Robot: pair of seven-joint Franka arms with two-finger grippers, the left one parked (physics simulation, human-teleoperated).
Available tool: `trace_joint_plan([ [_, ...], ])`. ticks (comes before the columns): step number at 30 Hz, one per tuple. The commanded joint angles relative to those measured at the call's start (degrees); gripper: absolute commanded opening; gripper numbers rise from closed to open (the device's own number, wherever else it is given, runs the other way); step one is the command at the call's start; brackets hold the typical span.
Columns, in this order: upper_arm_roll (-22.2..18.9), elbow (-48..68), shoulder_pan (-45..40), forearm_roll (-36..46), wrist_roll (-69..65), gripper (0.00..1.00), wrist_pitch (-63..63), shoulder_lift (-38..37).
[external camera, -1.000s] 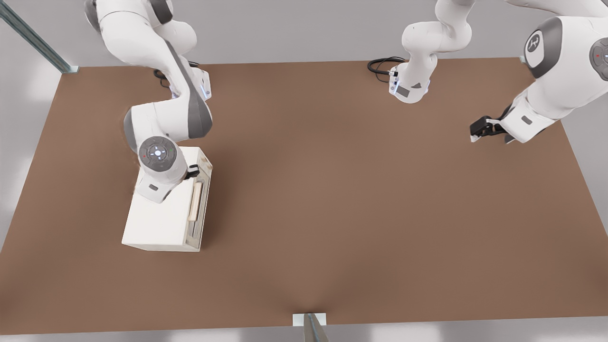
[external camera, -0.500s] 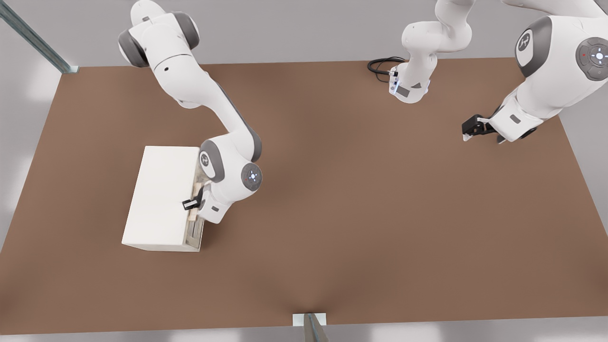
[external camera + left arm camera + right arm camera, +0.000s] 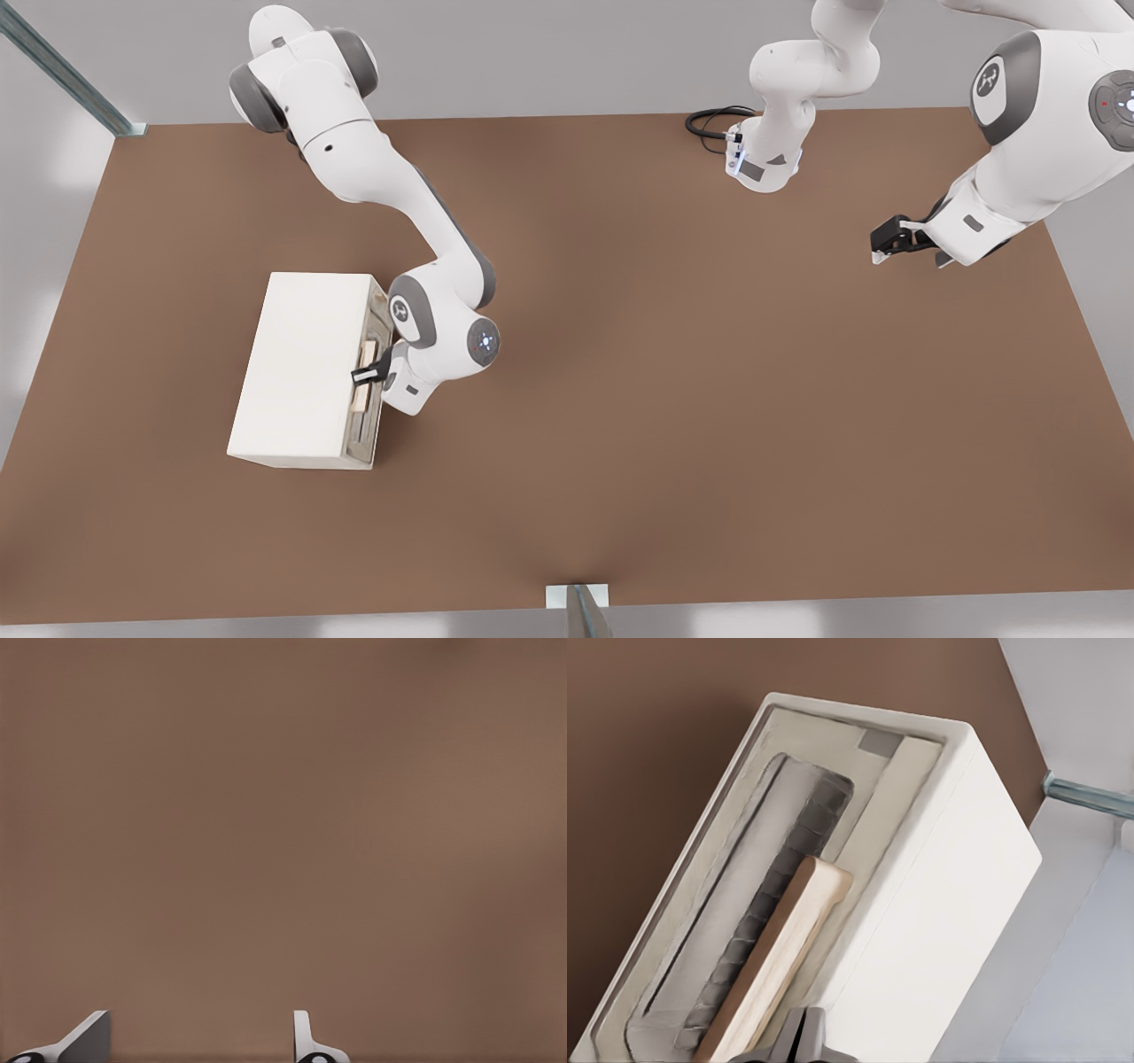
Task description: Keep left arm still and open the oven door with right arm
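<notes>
The cream-white box oven (image 3: 301, 363) stands on the brown table toward the front view's left. Its oven door (image 3: 365, 436) faces the front view's right and lies flush with the box. In the right wrist view the oven door (image 3: 753, 886) shows its dark window and a pale beige bar handle (image 3: 780, 957). The right arm (image 3: 425, 230) reaches down from the back to the door. Its black gripper (image 3: 360, 377) sits at the handle (image 3: 359, 400) near the door's upper edge. In the wrist view the gripper (image 3: 804, 1036) is shut, right beside the handle with nothing between its fingers.
The parked arm (image 3: 1019, 168) hangs over the table's right side with its gripper (image 3: 886, 239) above the surface. A black cable coil (image 3: 709, 120) lies at the back edge. A metal post (image 3: 580, 611) stands at the front edge and a strut (image 3: 62, 75) at the back left.
The right arm swung from above the oven's top round to the door side, and its gripper dropped to the handle. In the last half second it edged slightly away from the oven.
</notes>
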Motion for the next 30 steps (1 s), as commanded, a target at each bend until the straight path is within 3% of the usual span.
trace_joint_plan([
  [1, -0.02, -0.28, -0.07, 0.09, 3.1, 0.21, -0.79, -0.06],
  [30, 0.33, 2.44, 1.86, 0.53, 2.31, 0.21, -1.49, 1.61],
])
